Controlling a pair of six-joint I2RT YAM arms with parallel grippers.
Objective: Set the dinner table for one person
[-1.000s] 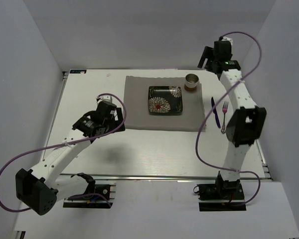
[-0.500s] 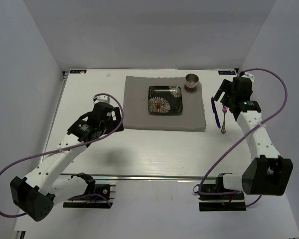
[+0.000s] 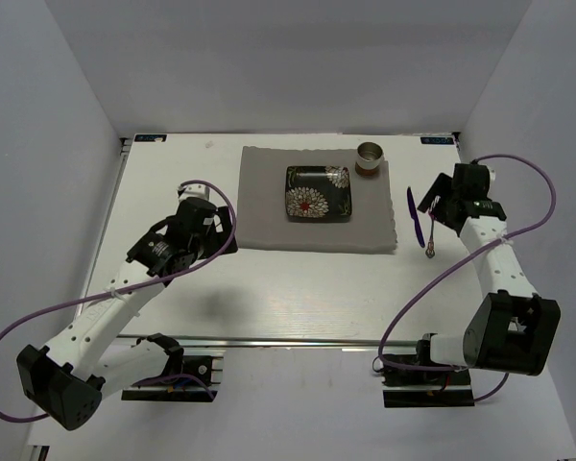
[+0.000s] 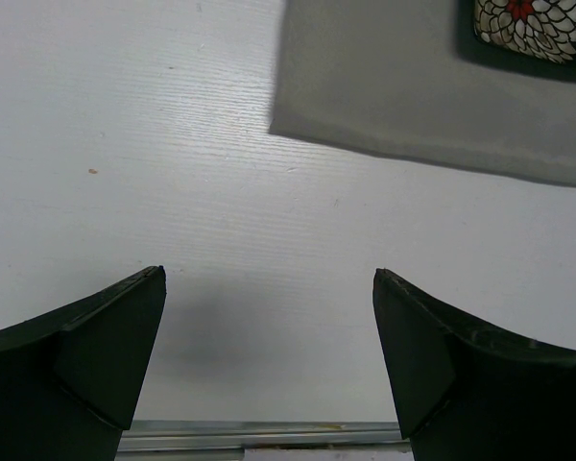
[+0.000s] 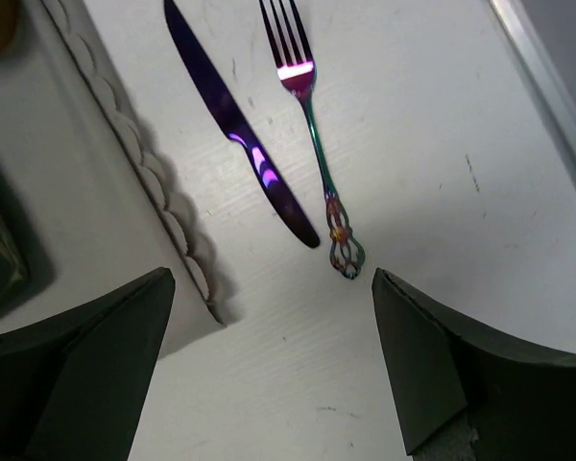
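Right wrist shows the right gripper (image 5: 269,298) newly arrived, jaws open, with knife (image 5: 235,133) and fork (image 5: 298,72) just ahead between them; moving the cutlery probably follows.

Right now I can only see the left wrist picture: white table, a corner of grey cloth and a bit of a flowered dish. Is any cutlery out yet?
Observer: Yes. A knife and a fork lie side by side on the bare table, just right of the cloth.
Visitor: Is a robot hand holding them?
Observer: No. The right gripper is open above them and holds nothing.
Visitor: Anything to drink from?
Observer: A small round cup stands on the cloth's far right corner, past the plate.
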